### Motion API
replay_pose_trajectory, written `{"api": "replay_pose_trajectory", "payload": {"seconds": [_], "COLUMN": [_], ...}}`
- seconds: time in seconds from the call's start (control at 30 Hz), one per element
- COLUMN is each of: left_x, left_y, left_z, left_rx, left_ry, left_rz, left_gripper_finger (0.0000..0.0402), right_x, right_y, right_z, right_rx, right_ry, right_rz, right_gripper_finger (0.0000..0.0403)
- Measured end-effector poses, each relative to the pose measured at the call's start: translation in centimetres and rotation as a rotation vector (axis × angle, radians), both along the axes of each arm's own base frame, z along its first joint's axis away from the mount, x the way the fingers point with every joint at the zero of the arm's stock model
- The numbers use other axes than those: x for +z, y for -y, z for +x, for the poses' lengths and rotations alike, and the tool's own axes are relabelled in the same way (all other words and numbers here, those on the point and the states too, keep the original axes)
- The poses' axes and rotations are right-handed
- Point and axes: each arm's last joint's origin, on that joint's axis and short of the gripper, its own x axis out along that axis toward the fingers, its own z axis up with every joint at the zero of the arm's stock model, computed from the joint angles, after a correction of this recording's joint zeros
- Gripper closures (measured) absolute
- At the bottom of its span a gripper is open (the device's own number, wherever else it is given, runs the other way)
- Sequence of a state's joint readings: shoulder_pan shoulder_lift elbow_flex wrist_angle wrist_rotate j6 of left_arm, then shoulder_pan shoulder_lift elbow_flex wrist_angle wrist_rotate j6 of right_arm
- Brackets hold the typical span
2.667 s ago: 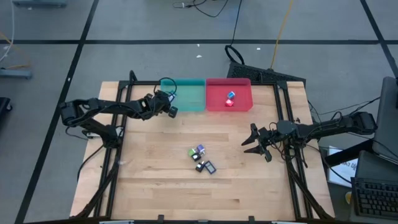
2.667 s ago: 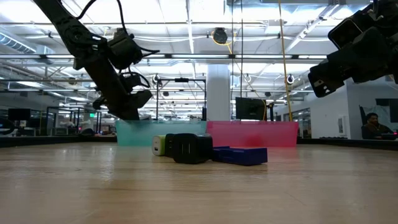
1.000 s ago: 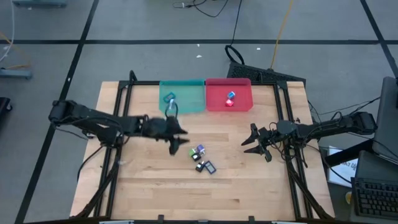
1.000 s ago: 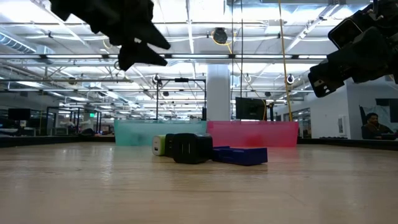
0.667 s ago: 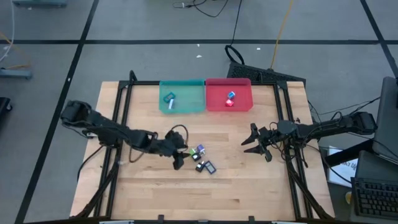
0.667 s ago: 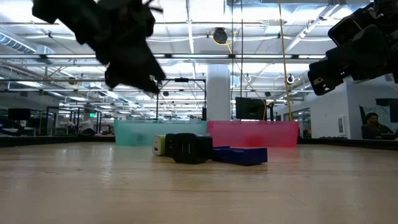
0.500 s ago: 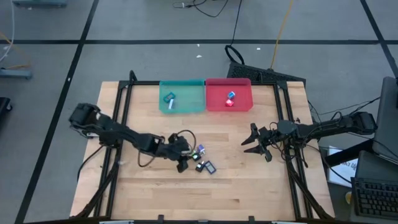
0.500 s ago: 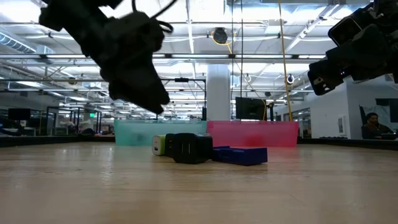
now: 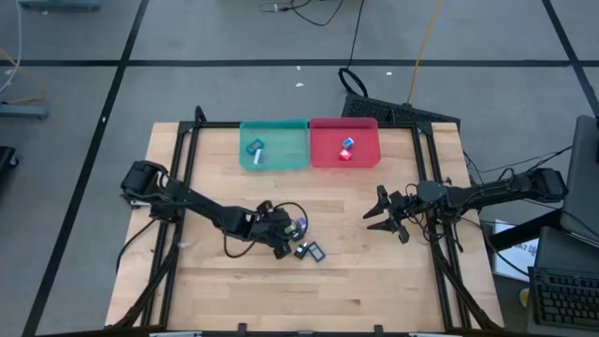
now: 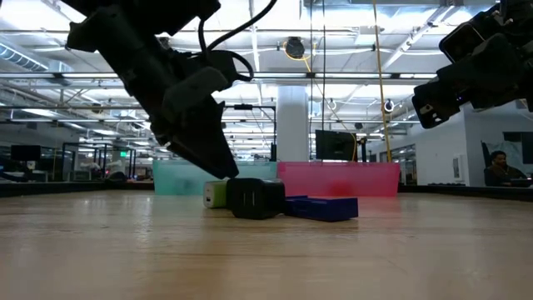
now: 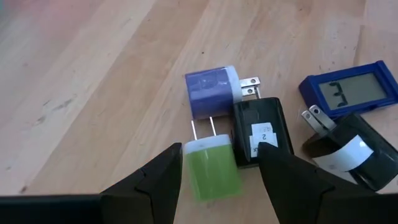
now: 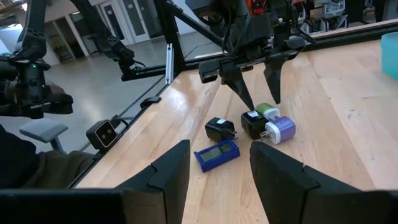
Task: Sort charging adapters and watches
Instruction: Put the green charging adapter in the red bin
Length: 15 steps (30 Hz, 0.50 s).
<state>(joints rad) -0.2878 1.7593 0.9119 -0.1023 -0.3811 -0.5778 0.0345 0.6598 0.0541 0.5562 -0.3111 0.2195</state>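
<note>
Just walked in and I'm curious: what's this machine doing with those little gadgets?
It is sorting. The left claw hangs open over a green adapter in a small pile mid-table, apparently about to grab it. A teal bin and a red bin at the far edge already hold some items. The right claw waits off to the side.

**Bright Room, Soft Shadows**

The light comes from long ceiling lamps [image 10: 250, 33], seen at 12 o'clock in the low view. They glow white and wash out that part. The wooden table [image 9: 356, 281] is evenly lit in the high view, with only faint, soft shadows. In the low view the near table is blurry at 6 o'clock. In the left wrist view the dark fingers [image 11: 161, 180] at 6 o'clock look soft and fuzzy.
</note>
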Motion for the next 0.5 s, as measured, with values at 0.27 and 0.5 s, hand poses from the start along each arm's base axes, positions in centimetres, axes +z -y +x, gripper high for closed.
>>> {"api": "replay_pose_trajectory", "payload": {"seconds": [0.27, 0.5], "left_x": [0.12, 0.14], "left_y": [-0.05, -0.16], "left_z": [-0.37, -0.67], "left_rx": [0.000, -0.010], "left_ry": [-0.031, -0.064], "left_rz": [-0.017, -0.033], "left_gripper_finger": [0.0190, 0.0190], "right_x": [0.00, -0.04], "right_y": [0.00, 0.00], "right_z": [0.00, 0.00], "right_rx": [0.001, 0.000], "right_ry": [0.001, -0.003], "right_rz": [-0.004, -0.004], "right_gripper_finger": [0.0248, 0.0248]}}
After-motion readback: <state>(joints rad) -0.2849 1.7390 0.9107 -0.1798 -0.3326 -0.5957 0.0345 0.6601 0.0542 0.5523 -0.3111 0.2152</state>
